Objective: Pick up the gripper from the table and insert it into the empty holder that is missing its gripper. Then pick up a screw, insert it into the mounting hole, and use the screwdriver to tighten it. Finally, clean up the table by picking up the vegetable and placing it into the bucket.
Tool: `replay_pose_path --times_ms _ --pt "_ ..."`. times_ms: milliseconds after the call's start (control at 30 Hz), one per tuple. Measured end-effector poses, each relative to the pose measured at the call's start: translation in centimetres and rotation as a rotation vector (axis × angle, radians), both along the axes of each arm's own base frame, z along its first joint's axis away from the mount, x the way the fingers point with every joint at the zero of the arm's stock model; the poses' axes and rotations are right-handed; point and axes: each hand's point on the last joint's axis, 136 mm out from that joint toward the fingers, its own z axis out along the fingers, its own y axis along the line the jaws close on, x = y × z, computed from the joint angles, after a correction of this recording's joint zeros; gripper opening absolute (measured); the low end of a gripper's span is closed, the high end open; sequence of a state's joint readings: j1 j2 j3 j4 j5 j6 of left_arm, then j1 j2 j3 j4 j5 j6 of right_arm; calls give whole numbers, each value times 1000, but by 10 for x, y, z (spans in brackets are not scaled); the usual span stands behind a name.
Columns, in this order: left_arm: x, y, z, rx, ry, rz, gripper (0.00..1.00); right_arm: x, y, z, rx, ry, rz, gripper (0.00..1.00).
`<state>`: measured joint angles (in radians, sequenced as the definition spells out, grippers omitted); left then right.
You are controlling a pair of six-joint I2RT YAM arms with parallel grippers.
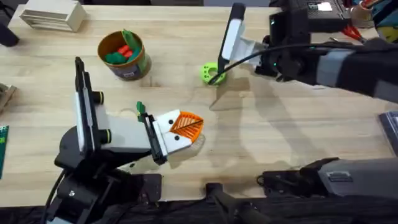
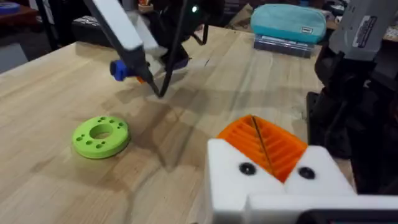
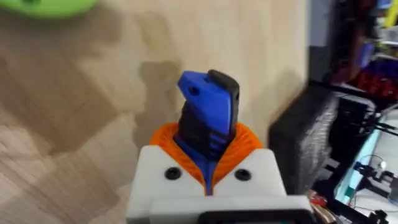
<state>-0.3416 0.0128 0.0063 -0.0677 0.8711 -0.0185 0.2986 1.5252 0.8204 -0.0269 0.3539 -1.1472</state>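
Clamping the blue screwdriver (image 3: 208, 118) between its orange pads, the right gripper (image 3: 208, 163) hangs above the far middle of the table (image 1: 280, 130), just beside the flat green ring (image 1: 211, 73). From the left wrist the tool's blue end (image 2: 121, 70) shows past that ring, though its bit is too blurred to trace. Nearer the front, the left gripper (image 1: 186, 127) rests low over the wood, its ribbed fingers (image 2: 264, 143) pressed together with nothing between them. Farther left stands the bucket (image 1: 122, 55), holding green and red vegetables (image 1: 124, 51).
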Motion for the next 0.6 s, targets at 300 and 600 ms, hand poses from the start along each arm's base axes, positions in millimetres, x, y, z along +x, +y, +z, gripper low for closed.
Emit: replay_pose_path --times_ms 300,600 --pt "0 0 0 0 0 0 6 -2 -19 -49 -103 145 5 34" --pt "0 0 0 0 0 0 6 3 -26 -35 -3 97 -171 933"
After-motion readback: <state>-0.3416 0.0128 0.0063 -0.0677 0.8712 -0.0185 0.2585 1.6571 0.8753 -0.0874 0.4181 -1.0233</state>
